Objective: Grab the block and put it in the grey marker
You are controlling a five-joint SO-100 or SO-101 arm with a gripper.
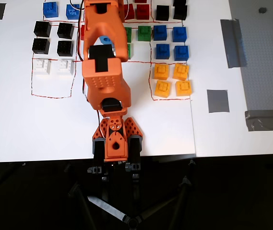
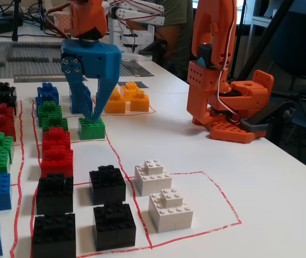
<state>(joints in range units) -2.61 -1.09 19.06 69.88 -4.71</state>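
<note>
The block, a small green brick, sits on the white table just inside a red outline. My blue gripper points straight down onto it, its two fingers meeting in a V on the raised stud. In the overhead view the orange arm covers the gripper, and only a green sliver of the block shows at the arm's right edge. The grey marker is a flat square patch far to the right in the overhead view, beyond the yellow bricks. It also shows in the fixed view.
Rows of bricks surround the block: green, red, black, white, blue, yellow. Grey tape strips and a studded grey baseplate lie right of the marker. The arm's base stands at the near table edge.
</note>
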